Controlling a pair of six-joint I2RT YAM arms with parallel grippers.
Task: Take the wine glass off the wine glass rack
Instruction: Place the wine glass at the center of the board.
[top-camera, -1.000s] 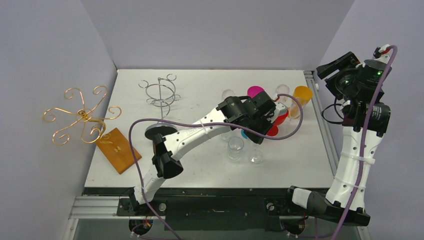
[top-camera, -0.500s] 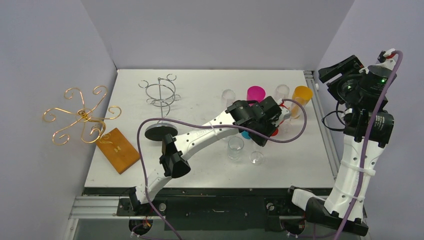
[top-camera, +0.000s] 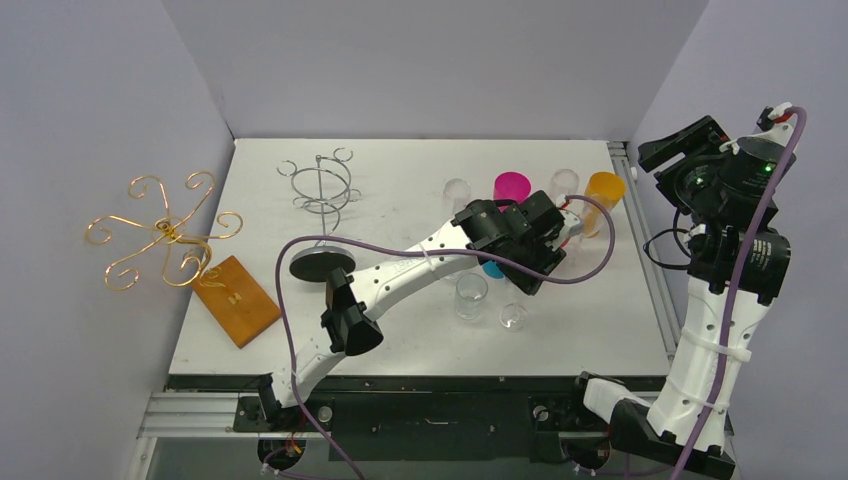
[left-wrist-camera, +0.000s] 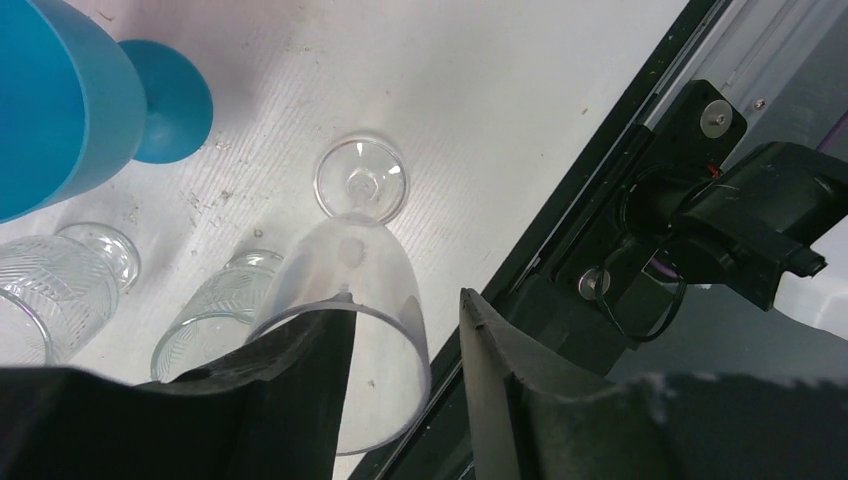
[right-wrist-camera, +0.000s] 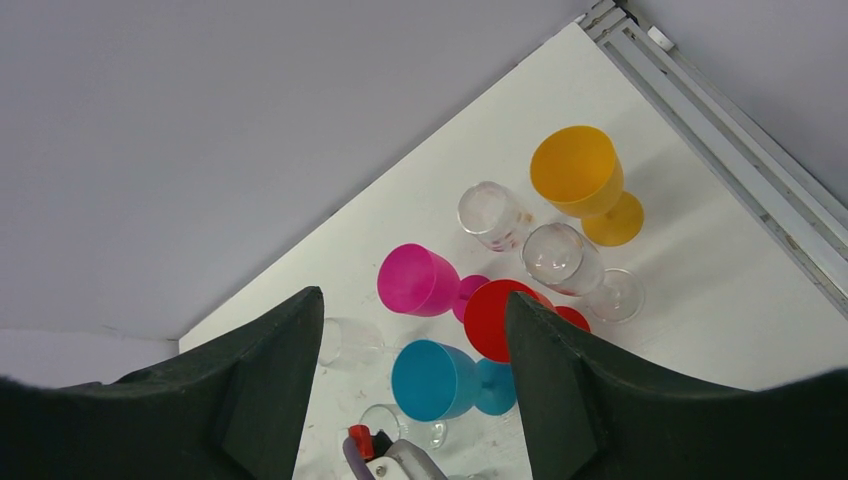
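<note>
Clear wine glass (left-wrist-camera: 350, 270) stands foot-down on the white desk (left-wrist-camera: 500, 120) beside a blue goblet (left-wrist-camera: 60, 100), well apart from the silver wire rack (top-camera: 322, 188). Fingers of the left gripper (left-wrist-camera: 405, 310) straddle its rim, apparently released; those of the right gripper (right-wrist-camera: 412, 293) hang parted and empty.

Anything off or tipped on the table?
Nothing spilled or broken. The gold rack's wooden base sits rotated, tight against the table's left edge. Glasses stand upright, crowded together at the right.
</note>
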